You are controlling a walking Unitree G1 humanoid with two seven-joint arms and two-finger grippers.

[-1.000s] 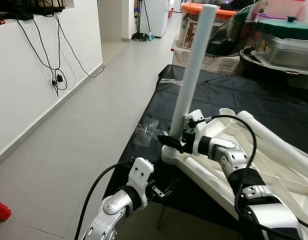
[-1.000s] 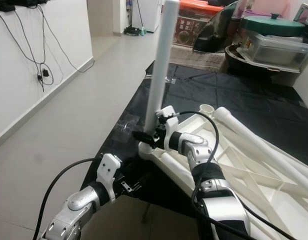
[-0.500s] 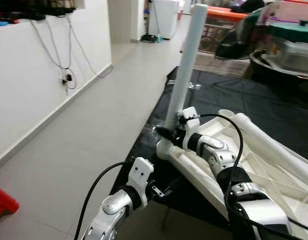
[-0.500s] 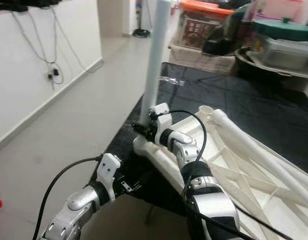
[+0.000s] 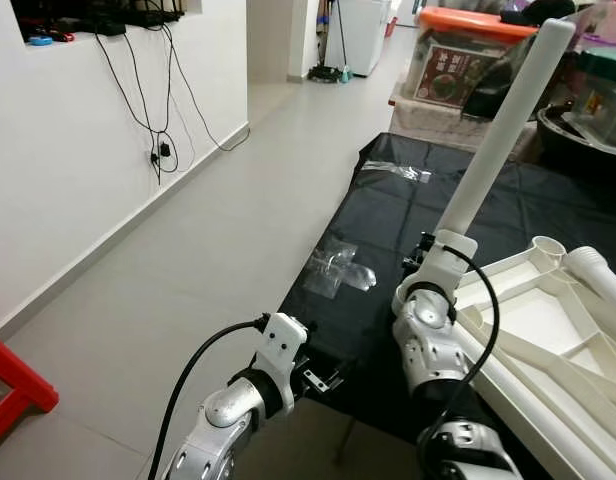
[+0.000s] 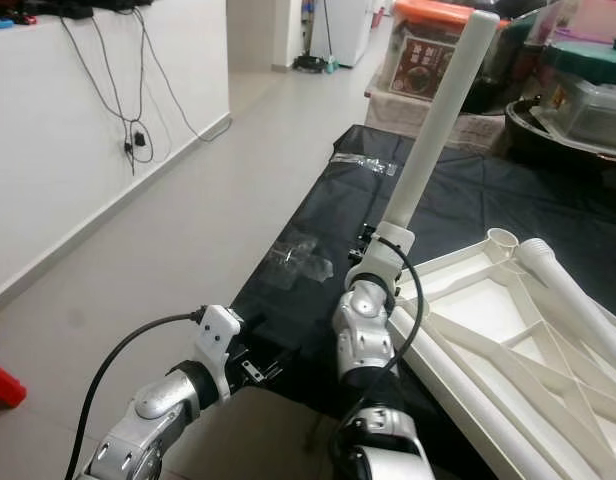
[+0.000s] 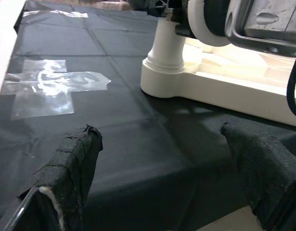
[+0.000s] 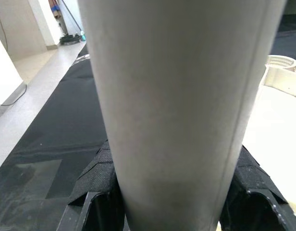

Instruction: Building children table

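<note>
Black sheeting [image 5: 388,215] covers a table; on it lies the upturned white tabletop [image 6: 508,330]. My right gripper [image 8: 174,192] clasps its tilted corner leg [image 5: 503,125]; my left gripper [image 7: 162,185] hovers released nearby.

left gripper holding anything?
No: the left gripper is open, its fingers spread over the black cloth with nothing between them.

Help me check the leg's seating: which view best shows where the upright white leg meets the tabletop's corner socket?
The left wrist view: the leg's base sits in the corner socket, unobstructed. In both eye views the right arm covers that joint, leaving the shaft showing. The right wrist view shows the shaft close up between the right gripper fingers.
</note>
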